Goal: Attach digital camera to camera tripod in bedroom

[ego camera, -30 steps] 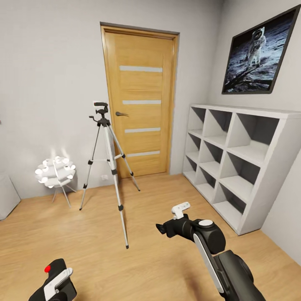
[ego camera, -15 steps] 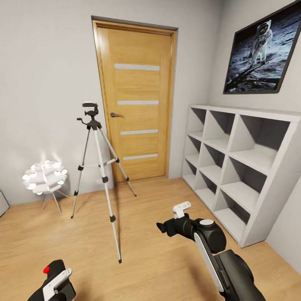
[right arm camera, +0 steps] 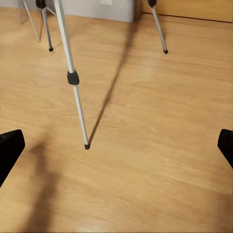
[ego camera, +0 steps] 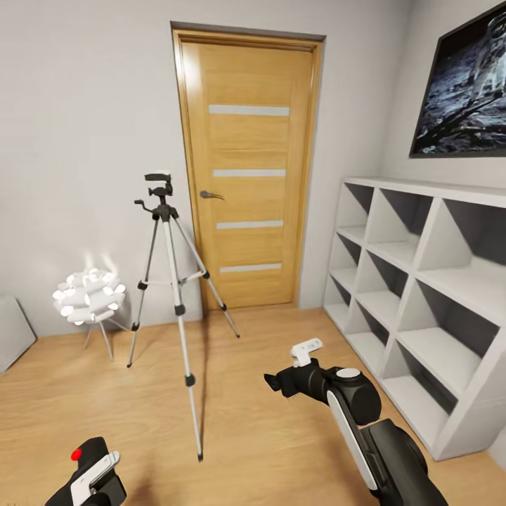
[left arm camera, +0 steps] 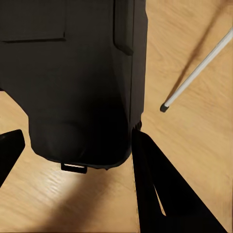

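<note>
We're in the bedroom w/ the digital camera (ego camera: 86,455) clamped in our left gripper (ego camera: 95,478), low at our left; in the wrist view its black body (left arm camera: 73,77) sits between the fingers. Right gripper (ego camera: 299,365) is empty, fingers spread wide apart. The camera tripod (ego camera: 169,295) stands ahead-left, btwn the ball lamp (ego camera: 88,296) and the door (ego camera: 249,169), its near foot (right arm camera: 87,145) just ahead of us. We judge approach isn't done: roll closer w/o bumping that foot, then raise the camera level over the tripod head (ego camera: 159,184) and lower it straight down.
</note>
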{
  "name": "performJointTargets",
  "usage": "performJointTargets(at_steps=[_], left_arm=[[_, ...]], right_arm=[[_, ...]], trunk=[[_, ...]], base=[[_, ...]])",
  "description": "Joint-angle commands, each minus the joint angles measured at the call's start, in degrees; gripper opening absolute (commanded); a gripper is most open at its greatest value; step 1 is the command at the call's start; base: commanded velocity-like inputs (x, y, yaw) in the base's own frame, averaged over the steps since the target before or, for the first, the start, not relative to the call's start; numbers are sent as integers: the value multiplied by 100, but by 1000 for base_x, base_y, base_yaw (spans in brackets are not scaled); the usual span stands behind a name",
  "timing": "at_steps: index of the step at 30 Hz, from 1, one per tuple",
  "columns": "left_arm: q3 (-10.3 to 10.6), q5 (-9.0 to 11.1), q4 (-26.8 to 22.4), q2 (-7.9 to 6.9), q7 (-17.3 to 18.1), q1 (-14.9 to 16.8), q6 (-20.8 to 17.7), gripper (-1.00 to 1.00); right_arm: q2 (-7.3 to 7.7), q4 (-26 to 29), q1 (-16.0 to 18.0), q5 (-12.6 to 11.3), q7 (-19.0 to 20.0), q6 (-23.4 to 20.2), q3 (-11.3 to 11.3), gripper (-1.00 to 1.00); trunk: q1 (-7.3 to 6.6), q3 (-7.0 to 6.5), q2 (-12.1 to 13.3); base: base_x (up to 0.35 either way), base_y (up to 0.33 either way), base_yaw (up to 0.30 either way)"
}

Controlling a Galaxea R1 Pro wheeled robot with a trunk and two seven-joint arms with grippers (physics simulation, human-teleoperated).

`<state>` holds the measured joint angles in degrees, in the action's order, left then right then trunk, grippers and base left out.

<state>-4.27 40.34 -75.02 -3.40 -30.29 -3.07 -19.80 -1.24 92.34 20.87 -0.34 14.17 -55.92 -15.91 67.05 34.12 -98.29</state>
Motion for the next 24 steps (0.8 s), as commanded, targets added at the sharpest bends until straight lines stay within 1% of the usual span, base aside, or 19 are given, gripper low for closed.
performJointTargets(at_steps=[1,7,10,13,24], left_arm=[[-1,18,-16,-1,-30,-1,-33,-100],[-2,18,-10,-2,-31,-1,-33,-100],[-3,19,-9,-2,-26,-1,-33,-100],[-8,23,-8,4,-28,-1,-33,-100],[-2,35,-59,12,-12,-1,-33,-100]], right_arm=[[-1,3,4,-1,7,-25,0,100],[5,3,10,-1,7,-24,0,100],[7,3,11,-1,7,-24,0,100],[8,3,14,-1,7,-24,0,100],[10,3,22,-1,7,-24,6,100]], trunk=[[2,5,-3],[2,5,-3],[2,5,-3],[2,5,-3],[-239,-193,439]], base=[[241,-254,275],[208,-225,277],[95,-102,215],[49,-52,113],[15,-16,34]])
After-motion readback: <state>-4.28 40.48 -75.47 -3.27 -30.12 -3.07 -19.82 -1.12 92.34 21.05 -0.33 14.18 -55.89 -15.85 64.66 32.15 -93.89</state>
